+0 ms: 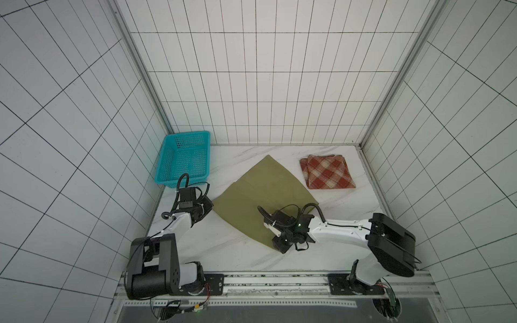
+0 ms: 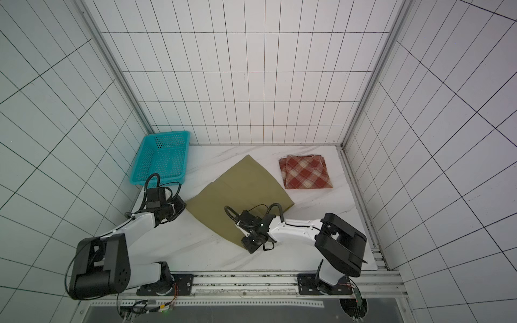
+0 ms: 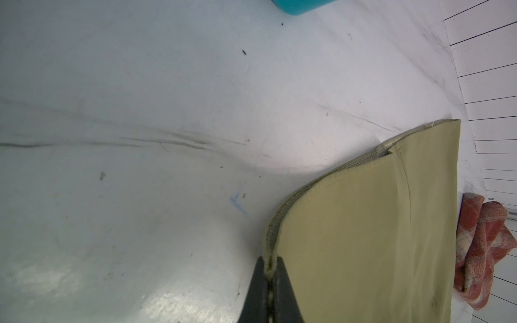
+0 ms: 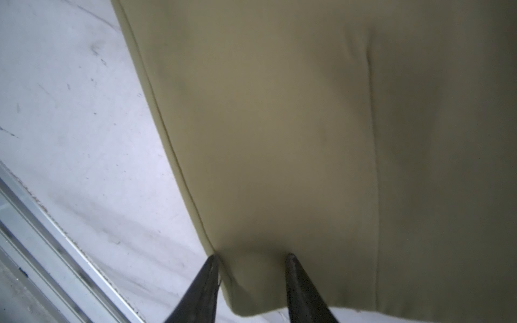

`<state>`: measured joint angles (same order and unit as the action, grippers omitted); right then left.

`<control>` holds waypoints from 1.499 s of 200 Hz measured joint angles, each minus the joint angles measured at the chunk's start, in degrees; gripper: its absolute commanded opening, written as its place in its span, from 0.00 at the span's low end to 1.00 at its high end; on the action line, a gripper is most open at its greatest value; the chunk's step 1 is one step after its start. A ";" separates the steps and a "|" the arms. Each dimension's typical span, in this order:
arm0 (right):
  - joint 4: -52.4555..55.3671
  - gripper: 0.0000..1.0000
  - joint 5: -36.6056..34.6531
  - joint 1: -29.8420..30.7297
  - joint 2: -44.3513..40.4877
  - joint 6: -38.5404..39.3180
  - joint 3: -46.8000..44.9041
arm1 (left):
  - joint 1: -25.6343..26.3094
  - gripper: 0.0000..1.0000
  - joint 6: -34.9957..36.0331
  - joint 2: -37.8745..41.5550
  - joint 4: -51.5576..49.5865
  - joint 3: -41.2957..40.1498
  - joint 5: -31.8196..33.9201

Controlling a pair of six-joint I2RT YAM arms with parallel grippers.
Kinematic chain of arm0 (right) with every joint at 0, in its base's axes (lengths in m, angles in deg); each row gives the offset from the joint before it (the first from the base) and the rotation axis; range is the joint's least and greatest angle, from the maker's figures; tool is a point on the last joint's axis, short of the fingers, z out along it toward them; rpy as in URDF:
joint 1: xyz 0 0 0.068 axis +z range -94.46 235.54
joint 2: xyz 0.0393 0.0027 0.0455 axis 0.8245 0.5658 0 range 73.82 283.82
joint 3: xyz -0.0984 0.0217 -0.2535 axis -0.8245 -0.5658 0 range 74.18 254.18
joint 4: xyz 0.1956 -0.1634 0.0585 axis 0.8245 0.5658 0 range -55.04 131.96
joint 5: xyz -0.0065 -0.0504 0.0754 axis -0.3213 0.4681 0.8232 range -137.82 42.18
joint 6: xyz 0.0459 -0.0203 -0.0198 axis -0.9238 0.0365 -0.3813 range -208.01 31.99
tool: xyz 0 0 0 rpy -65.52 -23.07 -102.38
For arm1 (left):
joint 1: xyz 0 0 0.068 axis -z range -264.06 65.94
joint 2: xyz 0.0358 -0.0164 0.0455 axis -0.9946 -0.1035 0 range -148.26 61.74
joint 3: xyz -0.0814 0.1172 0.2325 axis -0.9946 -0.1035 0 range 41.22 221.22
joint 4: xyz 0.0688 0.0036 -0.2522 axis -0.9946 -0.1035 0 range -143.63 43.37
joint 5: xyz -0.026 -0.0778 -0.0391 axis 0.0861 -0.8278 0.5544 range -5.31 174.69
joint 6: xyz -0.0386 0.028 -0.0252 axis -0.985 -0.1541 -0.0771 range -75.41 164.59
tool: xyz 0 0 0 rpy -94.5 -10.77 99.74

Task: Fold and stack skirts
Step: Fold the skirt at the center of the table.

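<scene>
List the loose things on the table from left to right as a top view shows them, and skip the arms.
In a top view: teal basket → olive skirt → plaid skirt.

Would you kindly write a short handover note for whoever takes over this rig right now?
Left gripper: shut on the edge of the plain olive-khaki cloth skirt.
Right gripper: open, jaws apart at that skirt's near corner, not gripping.
The olive skirt lies spread flat in the middle of the white table. The rust-red and cream plaid skirt sits folded at the far right, apart from it.
Done: plaid skirt folded.
Left: fold the olive skirt, then stack the two.
</scene>
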<state>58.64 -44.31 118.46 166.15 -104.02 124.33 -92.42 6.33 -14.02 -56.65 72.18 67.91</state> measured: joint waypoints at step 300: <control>2.49 0.00 -6.38 5.73 2.67 0.22 2.69 | 0.00 0.00 0.37 -1.01 -0.55 3.96 -1.75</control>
<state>61.13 -50.69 124.18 168.82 -103.80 127.02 -92.42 6.70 -15.03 -57.20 76.13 66.16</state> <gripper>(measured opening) 0.053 0.049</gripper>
